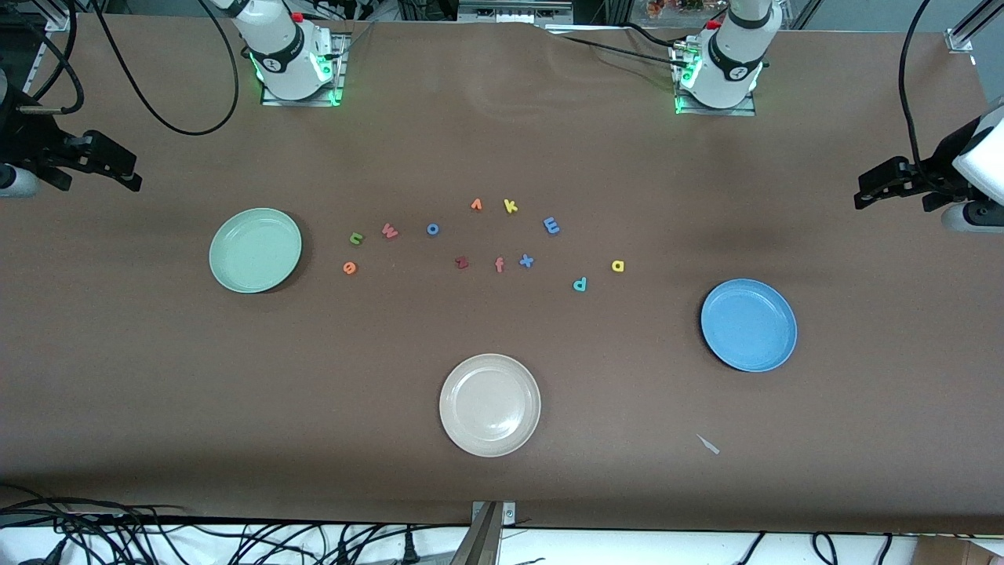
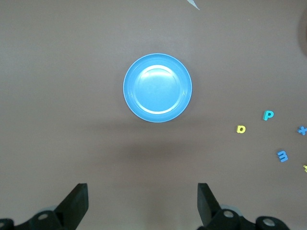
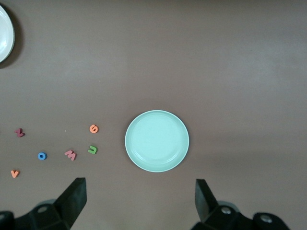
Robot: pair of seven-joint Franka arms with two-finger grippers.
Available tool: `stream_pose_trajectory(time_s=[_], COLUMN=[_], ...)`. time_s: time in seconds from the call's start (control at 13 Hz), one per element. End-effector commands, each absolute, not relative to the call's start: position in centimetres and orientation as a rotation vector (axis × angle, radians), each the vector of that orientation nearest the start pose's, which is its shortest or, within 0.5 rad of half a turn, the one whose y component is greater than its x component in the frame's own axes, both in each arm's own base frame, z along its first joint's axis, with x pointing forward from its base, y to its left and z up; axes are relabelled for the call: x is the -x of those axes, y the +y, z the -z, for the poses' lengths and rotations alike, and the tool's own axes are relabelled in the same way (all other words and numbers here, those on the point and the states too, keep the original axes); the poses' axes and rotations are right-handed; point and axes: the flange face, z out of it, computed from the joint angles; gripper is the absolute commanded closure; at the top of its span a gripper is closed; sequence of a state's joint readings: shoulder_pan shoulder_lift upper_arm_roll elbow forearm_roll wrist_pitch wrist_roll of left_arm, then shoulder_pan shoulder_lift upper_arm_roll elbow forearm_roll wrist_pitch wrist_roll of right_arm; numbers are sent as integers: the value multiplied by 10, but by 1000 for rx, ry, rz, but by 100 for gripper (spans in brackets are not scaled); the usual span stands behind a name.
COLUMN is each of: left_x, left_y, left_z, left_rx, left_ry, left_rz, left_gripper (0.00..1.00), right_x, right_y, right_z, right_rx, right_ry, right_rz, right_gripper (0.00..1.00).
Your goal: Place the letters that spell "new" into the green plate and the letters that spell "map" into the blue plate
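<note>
The green plate [image 1: 255, 249] lies empty toward the right arm's end, with the green "n" [image 1: 356, 238], orange "e" [image 1: 350, 267] and salmon "w" [image 1: 390, 231] beside it on the table. The blue plate [image 1: 749, 324] lies empty toward the left arm's end. The blue "m" [image 1: 551, 225], yellow "a" [image 1: 618, 266] and teal "p" [image 1: 580, 284] rest between the plates, nearer the blue one. My right gripper [image 3: 140, 189] hangs open and empty high above the table by the green plate [image 3: 157, 141]. High by the blue plate [image 2: 157, 87], my left gripper [image 2: 143, 191] is open and empty too.
A cream plate [image 1: 489, 404] sits nearest the front camera, mid-table. Other loose letters lie in the middle: blue "o" [image 1: 432, 229], orange "v" [image 1: 476, 205], yellow "k" [image 1: 511, 206], dark red "z" [image 1: 461, 262], salmon "f" [image 1: 499, 265], blue "x" [image 1: 526, 260]. A small pale scrap [image 1: 708, 444] lies near the blue plate.
</note>
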State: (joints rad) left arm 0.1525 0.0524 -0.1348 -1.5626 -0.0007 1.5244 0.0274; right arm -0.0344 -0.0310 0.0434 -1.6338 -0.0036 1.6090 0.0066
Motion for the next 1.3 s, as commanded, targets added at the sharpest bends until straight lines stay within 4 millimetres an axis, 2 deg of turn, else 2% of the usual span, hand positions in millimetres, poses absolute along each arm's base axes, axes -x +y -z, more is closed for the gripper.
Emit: stream_pose_trajectory(time_s=[0.0,0.77,1.23], left_x=[-564,-564,-564], left_y=[14,12,19], left_z=[-598,-598,-598], left_rx=[3163,3173,3177], left_ry=[49,49,30], left_rz=[-153,-156,-153], left_gripper=[0,0,0], right_x=[-549,-547,-547], right_y=[4,4,5], right_z=[-619,-619,-619], right_rx=[3144,3147,3147], right_ry=[10,10,7], right_rz=[17,7,7], right_gripper=[0,0,0])
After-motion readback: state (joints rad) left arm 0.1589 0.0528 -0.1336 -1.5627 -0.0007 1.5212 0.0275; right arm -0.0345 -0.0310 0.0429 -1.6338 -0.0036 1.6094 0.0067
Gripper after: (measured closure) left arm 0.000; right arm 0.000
